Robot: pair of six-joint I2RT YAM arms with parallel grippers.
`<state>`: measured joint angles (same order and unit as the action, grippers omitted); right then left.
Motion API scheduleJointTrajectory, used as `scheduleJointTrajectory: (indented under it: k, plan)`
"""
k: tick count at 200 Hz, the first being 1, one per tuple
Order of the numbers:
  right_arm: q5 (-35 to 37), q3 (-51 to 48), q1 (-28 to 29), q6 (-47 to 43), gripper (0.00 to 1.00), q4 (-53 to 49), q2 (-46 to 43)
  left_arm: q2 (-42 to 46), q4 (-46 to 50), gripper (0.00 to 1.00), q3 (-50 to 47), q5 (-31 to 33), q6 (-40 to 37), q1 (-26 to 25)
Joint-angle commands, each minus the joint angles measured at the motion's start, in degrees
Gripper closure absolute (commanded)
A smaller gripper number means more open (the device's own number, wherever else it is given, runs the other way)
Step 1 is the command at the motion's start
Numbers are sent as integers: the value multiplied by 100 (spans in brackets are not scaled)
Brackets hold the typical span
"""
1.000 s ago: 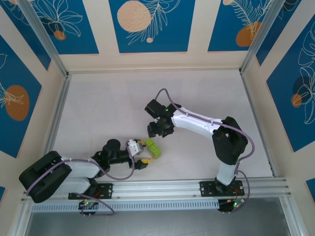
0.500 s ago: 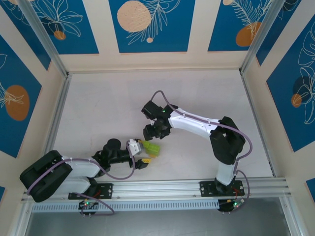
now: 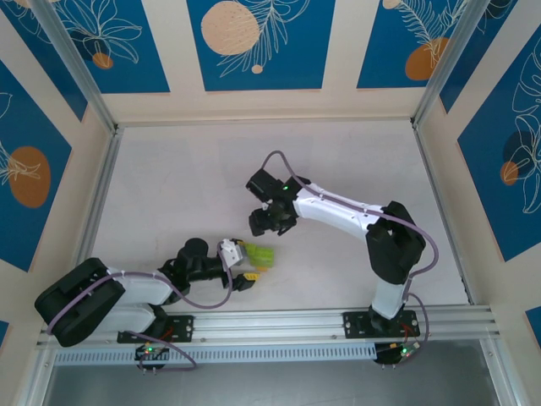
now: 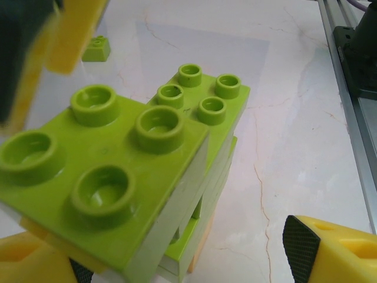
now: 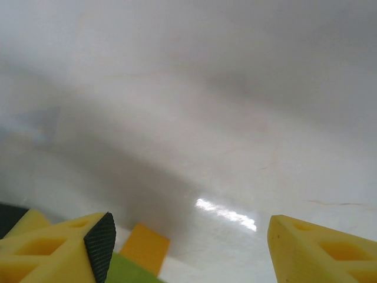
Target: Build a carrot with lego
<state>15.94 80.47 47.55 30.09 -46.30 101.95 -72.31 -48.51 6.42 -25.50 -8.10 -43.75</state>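
Carrot [image 4: 118, 171] between wide-spread left jaws, against one pad [image 4: 29, 259]; right jaws also spread, empty, just beside it.

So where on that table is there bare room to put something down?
Bare: the table's far half, between back wall and right arm, and the strip beside the left rail. Crowded: mid-front, around the green brick stack.
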Motion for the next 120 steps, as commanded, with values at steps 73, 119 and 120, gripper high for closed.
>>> scheduleJointTrajectory:
  k: [73,119,120]
  plan:
    - [406,-810,-2068,-1644,26,456,-175,-19,105,16,224,-182,-253,-30]
    - [151,-934,-2579,-1895,27,760,77,-109,97,15,285,-152,-331,-29]
    - [144,-935,-2586,-1903,26,766,74,-117,92,15,283,-146,-332,-29]
